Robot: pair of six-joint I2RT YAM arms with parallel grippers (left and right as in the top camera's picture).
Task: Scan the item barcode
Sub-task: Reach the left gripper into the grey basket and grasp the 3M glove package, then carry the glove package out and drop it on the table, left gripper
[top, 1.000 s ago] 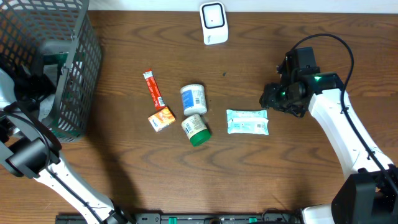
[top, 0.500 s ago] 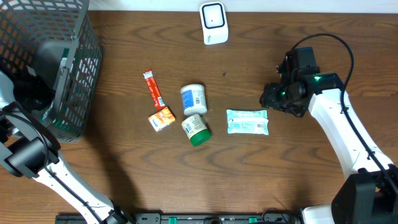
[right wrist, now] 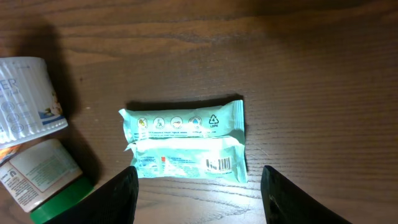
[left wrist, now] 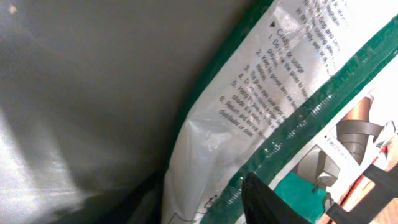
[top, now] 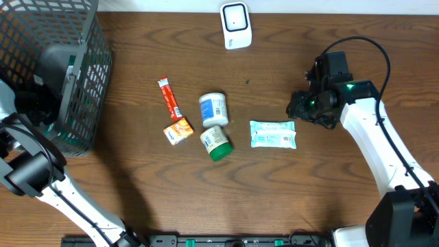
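Note:
Deep inside the grey mesh basket (top: 82, 82), my left arm is pressed against a white and green printed packet (left wrist: 249, 106) that crosses the right part of the left wrist view. One dark finger (left wrist: 267, 202) lies against the packet's green edge, and a dark shape stands to its left. The packet's edge sits between them, and the grip is unclear. My right gripper (right wrist: 202, 202) hangs open just short of a light-blue packet (right wrist: 183, 140) whose barcode faces up. This same packet (top: 273, 134) lies left of the right gripper (top: 296, 110). The white scanner (top: 235, 25) stands at the back.
Mid-table lie a red stick packet (top: 169, 98), an orange sachet (top: 178, 130), a white bottle (top: 213, 108) and a green-capped bottle (top: 217, 143). The two bottles (right wrist: 25, 143) also show at the left of the right wrist view.
The packet has shifted in the basket at the left as my left arm worked inside it. The right arm and the table items have not moved.

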